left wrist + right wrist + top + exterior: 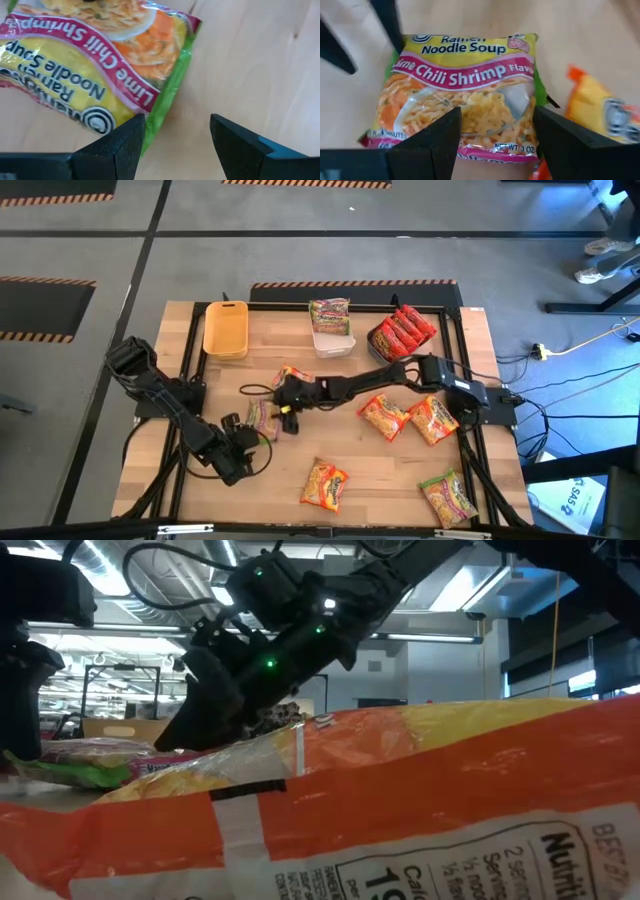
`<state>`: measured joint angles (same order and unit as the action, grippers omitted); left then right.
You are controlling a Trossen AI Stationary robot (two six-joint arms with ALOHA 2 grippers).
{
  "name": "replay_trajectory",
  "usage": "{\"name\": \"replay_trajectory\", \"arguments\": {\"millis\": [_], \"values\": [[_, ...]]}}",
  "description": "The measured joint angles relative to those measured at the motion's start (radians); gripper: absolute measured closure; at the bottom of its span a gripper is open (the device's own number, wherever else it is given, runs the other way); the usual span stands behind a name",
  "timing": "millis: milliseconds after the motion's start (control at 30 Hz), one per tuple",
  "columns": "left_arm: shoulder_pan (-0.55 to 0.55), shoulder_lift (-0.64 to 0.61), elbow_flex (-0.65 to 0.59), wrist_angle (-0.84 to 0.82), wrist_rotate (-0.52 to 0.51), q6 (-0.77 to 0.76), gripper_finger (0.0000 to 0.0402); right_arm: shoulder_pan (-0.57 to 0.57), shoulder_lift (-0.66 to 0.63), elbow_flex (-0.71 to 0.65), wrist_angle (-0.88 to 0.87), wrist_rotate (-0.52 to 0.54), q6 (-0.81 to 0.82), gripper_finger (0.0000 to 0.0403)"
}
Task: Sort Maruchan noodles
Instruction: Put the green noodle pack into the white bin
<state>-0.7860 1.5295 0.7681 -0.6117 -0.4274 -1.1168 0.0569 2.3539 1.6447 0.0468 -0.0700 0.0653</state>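
A green-pink Lime Chili Shrimp packet lies flat on the table left of centre. My right gripper is open and reaches in from the right, its fingers standing over the packet's end. My left gripper is open and low at the packet's green edge, one finger beside it. I see no touch by either. An orange packet lies beside the right gripper.
At the far edge stand a yellow bin, a white bin with a green-pink packet, and a dark grey bin with red packets. Orange packets and a green-pink one lie to the right and near.
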Motion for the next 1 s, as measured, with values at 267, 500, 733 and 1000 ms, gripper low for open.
{"name": "replay_trajectory", "arguments": {"millis": [267, 500, 733, 1000], "values": [[-0.001, 0.000, 0.003, -0.037, 0.035, -0.063, 0.0179, 0.060, -0.008, 0.000, -0.080, 0.001, -0.006, 0.0171], [0.000, 0.000, -0.001, -0.147, 0.077, -0.154, 0.0179, 0.100, -0.024, -0.006, -0.129, -0.037, 0.002, 0.0171], [0.000, 0.000, 0.000, -0.187, 0.005, -0.239, 0.0179, 0.134, -0.035, -0.010, -0.154, -0.044, 0.017, 0.0171], [0.029, 0.000, -0.003, -0.210, -0.119, -0.242, 0.0179, 0.193, -0.036, -0.010, -0.158, -0.039, 0.081, 0.0171]]}}
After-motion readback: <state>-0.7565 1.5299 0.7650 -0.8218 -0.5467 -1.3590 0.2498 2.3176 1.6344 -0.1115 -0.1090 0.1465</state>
